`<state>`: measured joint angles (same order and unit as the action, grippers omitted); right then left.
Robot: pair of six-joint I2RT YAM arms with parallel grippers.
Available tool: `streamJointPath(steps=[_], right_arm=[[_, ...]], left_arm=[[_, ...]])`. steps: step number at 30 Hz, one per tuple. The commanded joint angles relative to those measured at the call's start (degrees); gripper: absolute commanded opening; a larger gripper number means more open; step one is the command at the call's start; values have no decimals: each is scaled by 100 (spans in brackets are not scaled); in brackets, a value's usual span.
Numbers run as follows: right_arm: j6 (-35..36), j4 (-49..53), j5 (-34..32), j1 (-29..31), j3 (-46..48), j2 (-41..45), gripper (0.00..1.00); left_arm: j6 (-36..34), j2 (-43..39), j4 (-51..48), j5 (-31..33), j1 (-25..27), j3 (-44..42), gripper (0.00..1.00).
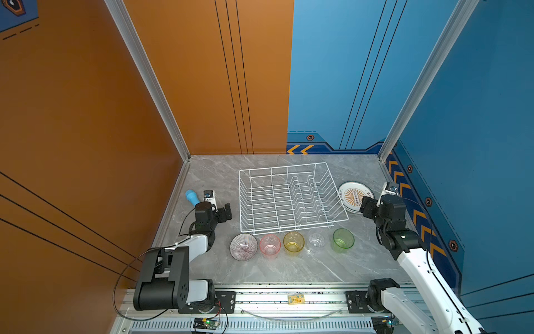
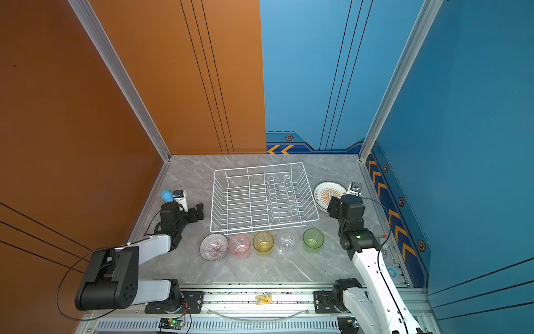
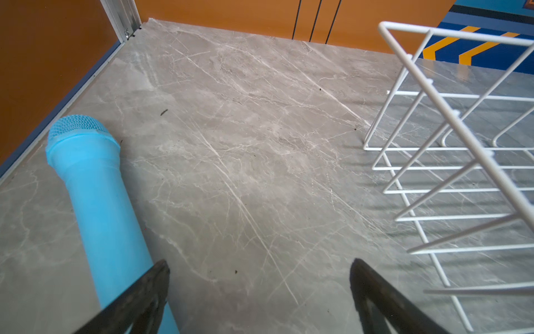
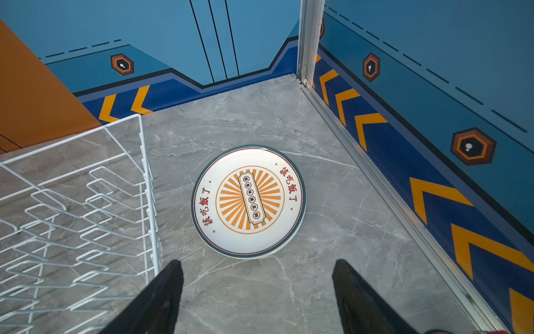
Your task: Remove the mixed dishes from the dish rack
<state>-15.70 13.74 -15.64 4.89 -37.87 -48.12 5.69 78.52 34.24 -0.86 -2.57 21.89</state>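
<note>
The dish rack (image 1: 283,167) (image 2: 260,167), a white wire basket, stands at mid-table with nothing in its slots. In front of it stand a striped white bowl (image 1: 243,246), then pink (image 1: 270,245), yellow (image 1: 293,242), clear (image 1: 317,239) and green (image 1: 343,239) tumblers in a row. A dark-rimmed plate (image 1: 354,195) (image 4: 248,201) with an orange sunburst lies flat to the right of the rack. My right gripper (image 1: 363,206) (image 4: 257,262) hovers open just short of that plate, holding nothing. My left gripper (image 1: 226,212) (image 3: 260,263) is open over bare table to the left of the rack (image 3: 450,115).
A light-blue cylinder (image 1: 191,197) (image 3: 95,188) lies by the left wall, beside one left finger. Orange wall on the left, half-orange, half-blue wall at the back, blue wall on the right. The rack's side (image 4: 144,162) stands close to the right gripper. A metal rail runs along the front edge.
</note>
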Motion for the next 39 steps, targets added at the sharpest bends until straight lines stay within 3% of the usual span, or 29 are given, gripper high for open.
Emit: streamJointPath(steps=[1, 7, 10, 17, 32, 39], right_arm=[[-91, -568, -86, -103, 182, -151, 80], [-130, -1205, -151, -293, 513, -472, 80], [-135, -1735, -348, -384, 797, -618, 80], [243, -4634, -656, -488, 1904, -1500, 81], [650, -6479, -485, -390, 1890, -3447, 84], [1106, -6491, -330, -79, 1738, -3740, 87]], left_arm=[[-397, 188, 1093, 104, 46, -75, 98], [-571, 1126, 1952, 91, 169, -41, 98], [-728, 1084, 1899, 132, 307, -57, 98], [-770, 1083, 1920, 152, 336, -64, 98], [-760, 1087, 1920, 141, 318, -60, 98], [-763, 1087, 1924, 139, 318, -55, 98]])
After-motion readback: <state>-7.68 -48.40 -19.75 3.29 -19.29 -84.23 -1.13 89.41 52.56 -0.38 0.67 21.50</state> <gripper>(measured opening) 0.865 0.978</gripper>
